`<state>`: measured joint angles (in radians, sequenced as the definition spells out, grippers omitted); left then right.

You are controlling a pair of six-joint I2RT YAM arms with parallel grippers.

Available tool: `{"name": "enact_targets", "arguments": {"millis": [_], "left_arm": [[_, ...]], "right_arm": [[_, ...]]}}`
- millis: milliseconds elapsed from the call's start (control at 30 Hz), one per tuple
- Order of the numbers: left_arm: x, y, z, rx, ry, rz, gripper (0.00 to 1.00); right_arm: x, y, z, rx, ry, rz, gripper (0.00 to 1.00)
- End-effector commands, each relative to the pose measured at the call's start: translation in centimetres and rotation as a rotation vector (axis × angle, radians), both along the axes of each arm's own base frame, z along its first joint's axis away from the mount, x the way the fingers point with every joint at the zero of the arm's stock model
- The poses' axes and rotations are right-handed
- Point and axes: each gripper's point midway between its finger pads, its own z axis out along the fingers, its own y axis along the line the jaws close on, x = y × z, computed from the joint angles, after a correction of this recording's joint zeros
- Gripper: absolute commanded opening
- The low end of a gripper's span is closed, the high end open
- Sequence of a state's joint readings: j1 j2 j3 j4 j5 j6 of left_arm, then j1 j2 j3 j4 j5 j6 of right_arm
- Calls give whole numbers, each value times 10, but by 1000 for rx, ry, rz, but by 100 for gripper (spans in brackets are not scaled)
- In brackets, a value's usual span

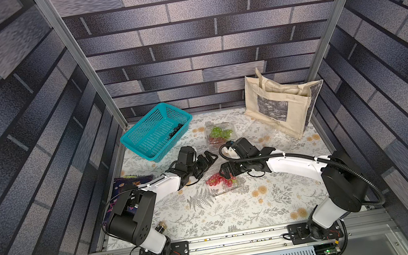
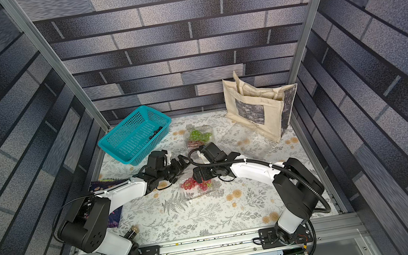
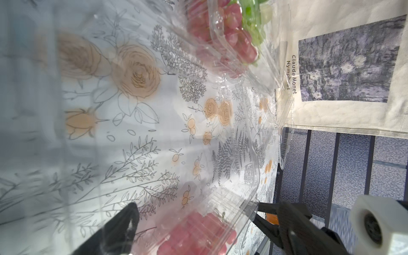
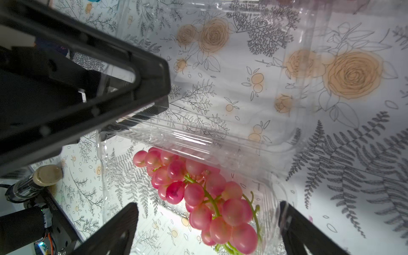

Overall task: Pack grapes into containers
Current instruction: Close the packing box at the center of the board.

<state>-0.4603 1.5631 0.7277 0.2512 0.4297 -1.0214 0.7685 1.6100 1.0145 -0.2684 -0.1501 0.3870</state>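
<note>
Right wrist view: a red grape bunch [image 4: 198, 194] lies inside an open clear clamshell box [image 4: 102, 167] at mid-table on the floral cloth [image 4: 353, 176]. The right gripper [image 4: 208, 205] hangs over it, jaws spread to the full, one finger each side of the box, clamping nothing. The left gripper [image 1: 210, 160], equally wide, reaches the box's raised lid [image 4: 220, 136]; whether it touches I cannot tell. Farther back, a second clamshell [image 1: 209, 133] holds green grapes [image 1: 221, 131] beside more red ones. Black grapes [image 1: 176, 131] sit in the teal basket [image 1: 128, 142], and a Monet tote bag [image 1: 276, 106] stands at the back right.
</note>
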Motion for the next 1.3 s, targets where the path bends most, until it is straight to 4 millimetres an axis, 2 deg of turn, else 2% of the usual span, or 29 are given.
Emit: {"name": "enact_targets", "arguments": {"millis": [0,167,467,667,1133,1267], "left_arm": [[-6,4,-2,11,-7,-9,100],[-12,8,-4,13,-2,-1,100],[-11,21,12,27,-39,25,100],[-11,21,17,22,-44,23,100],[-25,30,-3,36,-7,37,100],[-22,33,0,31,-13,49,100]], "right_arm": [[-3,6,-2,-15,0,26,100],[-5,8,-2,-18,-4,35,100],[-7,15,1,-10,-10,52,100],[-7,18,7,1,-25,55,100],[-15,27,-6,-12,-7,80,100],[-15,28,-6,-12,-6,84,100]]}}
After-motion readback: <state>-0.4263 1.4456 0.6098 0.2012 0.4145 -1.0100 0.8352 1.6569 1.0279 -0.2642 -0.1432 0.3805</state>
